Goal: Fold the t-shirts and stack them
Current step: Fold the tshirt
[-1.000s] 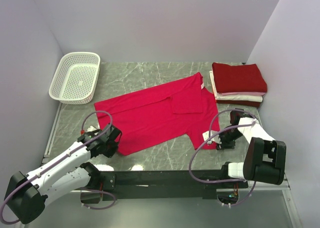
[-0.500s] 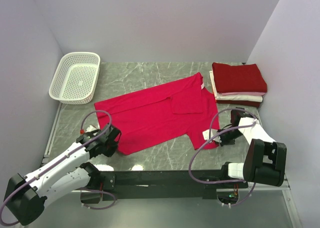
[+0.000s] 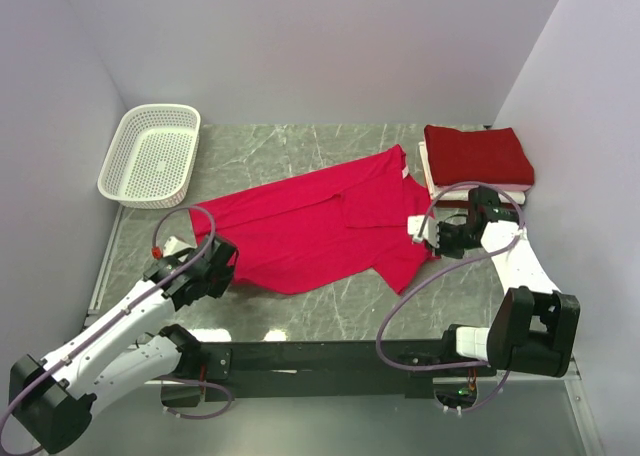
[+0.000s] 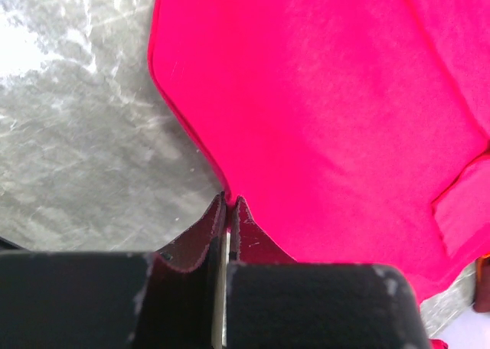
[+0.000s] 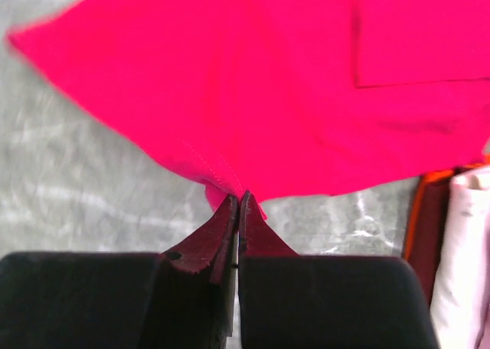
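A bright pinkish-red t-shirt (image 3: 310, 236) lies spread across the middle of a grey marbled tabletop (image 3: 330, 311). In the overhead view it slants from the lower left up toward the upper right, and a flap of its own cloth is doubled over the body near the upper right end.

At the left of that view, the left pincer (image 4: 228, 210) is clamped on the shirt's near-left edge. Its wrist camera shows the two dark fingers pressed together, with red cloth caught between the tips and bare stone to the left of them. At the right, the right pincer (image 5: 238, 202) is likewise closed on the shirt, gripping a small peak of the hem partway up the garment's right edge. The rest of the cloth fans out above the fingers in its wrist view.

In the upper right corner of the tabletop, a darker crimson t-shirt (image 3: 478, 154) sits folded on top of a stack. A folded white t-shirt (image 5: 461, 249) lies beneath it, its pale edges showing under the crimson one. The stack is just beside the right arm and apart from the spread shirt. A white plastic lattice basket (image 3: 150, 156) stands in the upper left corner, near the shirt's left end but not touching it.
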Robot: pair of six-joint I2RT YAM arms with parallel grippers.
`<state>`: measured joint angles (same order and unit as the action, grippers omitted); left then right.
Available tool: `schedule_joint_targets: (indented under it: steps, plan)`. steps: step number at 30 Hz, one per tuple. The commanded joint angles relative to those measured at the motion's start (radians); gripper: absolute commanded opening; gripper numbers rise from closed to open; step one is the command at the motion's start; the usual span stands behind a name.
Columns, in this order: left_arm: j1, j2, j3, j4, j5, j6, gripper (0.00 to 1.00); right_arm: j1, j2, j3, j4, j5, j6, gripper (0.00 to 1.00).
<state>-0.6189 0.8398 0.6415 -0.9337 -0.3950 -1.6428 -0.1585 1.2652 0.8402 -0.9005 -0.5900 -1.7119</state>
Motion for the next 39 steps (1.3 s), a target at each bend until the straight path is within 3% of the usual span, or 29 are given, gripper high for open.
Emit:
schedule_joint_targets:
  steps: [1,12,27,39]
  plan:
    - [0.018,-0.013,0.052,-0.025,-0.054,-0.002,0.00,0.025,-0.023,0.060,0.138,-0.085,0.255,0.00]
    - [0.091,-0.030,0.046,-0.030,-0.062,0.014,0.00,0.051,0.043,0.207,0.366,-0.111,0.649,0.00]
    - [0.249,-0.015,0.020,0.032,-0.056,0.101,0.00,0.091,0.224,0.405,0.472,-0.062,0.839,0.00]
    - [0.352,0.038,-0.016,0.114,-0.015,0.199,0.00,0.154,0.372,0.539,0.497,0.002,0.899,0.00]
